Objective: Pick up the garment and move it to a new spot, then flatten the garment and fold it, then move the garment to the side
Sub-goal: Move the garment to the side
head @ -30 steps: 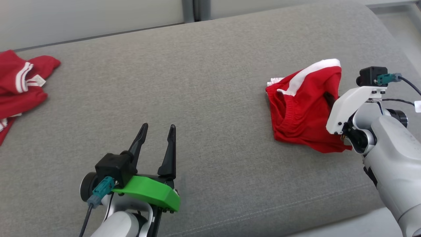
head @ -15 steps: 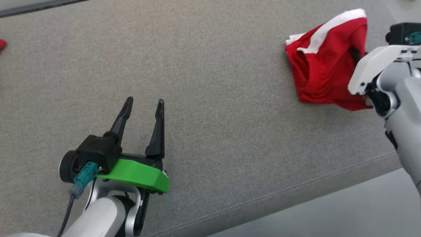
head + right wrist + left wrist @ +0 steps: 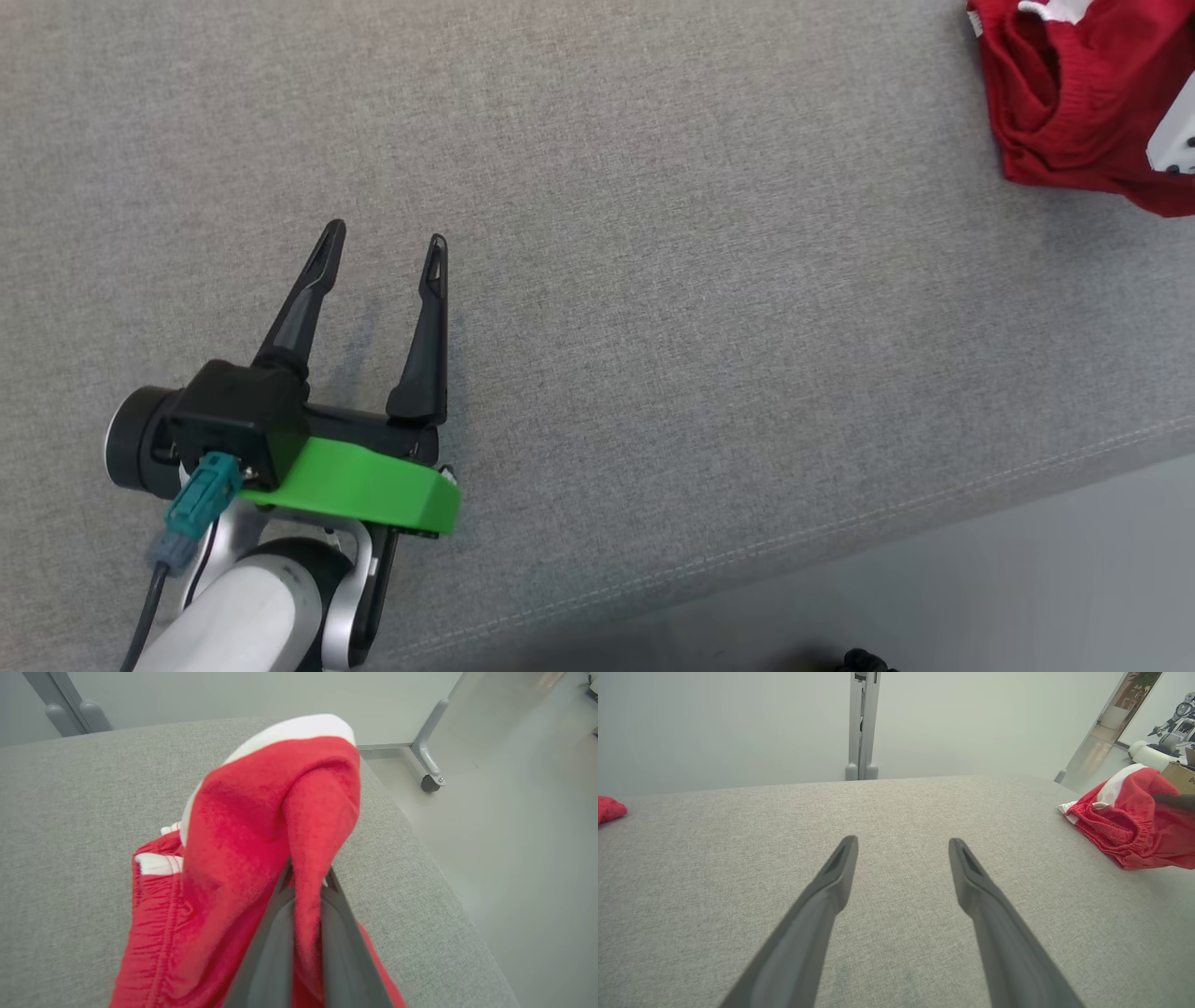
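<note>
Grey fabric-covered tabletop [image 3: 653, 280], pale wall behind. Red garment [image 3: 1055, 112] with white trim lies bunched near the tabletop's right end, one fold raised. Right gripper [image 3: 308, 879]: jaws pressed together, pinching that raised fold. Left gripper [image 3: 386, 235]: jaws spread, empty, over bare fabric, well apart from the garment.

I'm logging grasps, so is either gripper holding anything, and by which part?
The right gripper, jaws shut, pinches the red garment by a raised fold of red cloth near its white band. The left gripper is open, holding nothing.
</note>
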Controlling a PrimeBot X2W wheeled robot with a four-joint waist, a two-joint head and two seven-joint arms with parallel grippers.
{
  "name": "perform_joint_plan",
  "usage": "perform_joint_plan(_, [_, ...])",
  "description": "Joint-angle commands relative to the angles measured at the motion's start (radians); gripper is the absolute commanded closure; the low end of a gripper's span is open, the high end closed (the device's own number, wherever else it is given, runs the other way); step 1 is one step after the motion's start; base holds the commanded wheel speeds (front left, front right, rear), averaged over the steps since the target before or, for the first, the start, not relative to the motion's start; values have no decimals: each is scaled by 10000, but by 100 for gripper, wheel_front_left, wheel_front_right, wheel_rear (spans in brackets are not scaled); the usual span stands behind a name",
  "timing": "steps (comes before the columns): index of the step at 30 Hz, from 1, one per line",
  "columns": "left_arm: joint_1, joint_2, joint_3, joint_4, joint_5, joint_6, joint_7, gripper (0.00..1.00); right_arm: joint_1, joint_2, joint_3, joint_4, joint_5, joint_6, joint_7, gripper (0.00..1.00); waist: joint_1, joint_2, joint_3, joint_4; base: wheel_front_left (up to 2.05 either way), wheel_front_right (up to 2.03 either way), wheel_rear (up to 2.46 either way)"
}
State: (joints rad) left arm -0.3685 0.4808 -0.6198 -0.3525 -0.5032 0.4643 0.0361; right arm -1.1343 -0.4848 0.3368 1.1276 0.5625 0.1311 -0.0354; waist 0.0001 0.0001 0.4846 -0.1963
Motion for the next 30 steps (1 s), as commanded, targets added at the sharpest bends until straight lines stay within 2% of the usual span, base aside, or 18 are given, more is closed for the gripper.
perform_joint_plan(1, [-186,90,-2,-72,103,58,46,0,-184,-21,65,100,-144,-8,-93,100,-1,-1,371,213,0,0,0])
perform_joint_plan(9, [-384,254,-111,-423,365,189,397,0,-1073,-319,502,1052,-1326,-8,-633,100,-1,-1,826,528,0,0,0])
perform_joint_plan(10, [-392,256,-130,-448,382,205,418,0,-1149,-391,505,1155,-1460,-8,-723,96,-1,-1,858,551,0,0,0])
perform_joint_plan(12, [-413,247,-162,-483,455,227,451,0,-1282,-533,401,1335,-1716,-8,-943,42,-1,-1,908,584,0,0,0])
perform_joint_plan(13, [-419,228,-178,-494,464,248,450,0,-1305,-568,313,1408,-1802,-8,-1049,0,-1,-1,921,598,0,0,0])
perform_joint_plan(20, [-424,67,-198,-390,359,273,377,0,-936,-972,-113,1612,-2348,-11,-1062,0,-1,-1,828,587,0,0,0])
perform_joint_plan(30, [-192,-156,-132,18,13,106,-3,0,-162,-1027,-751,1621,-2728,-11,-981,0,-1,-1,252,557,0,0,0])
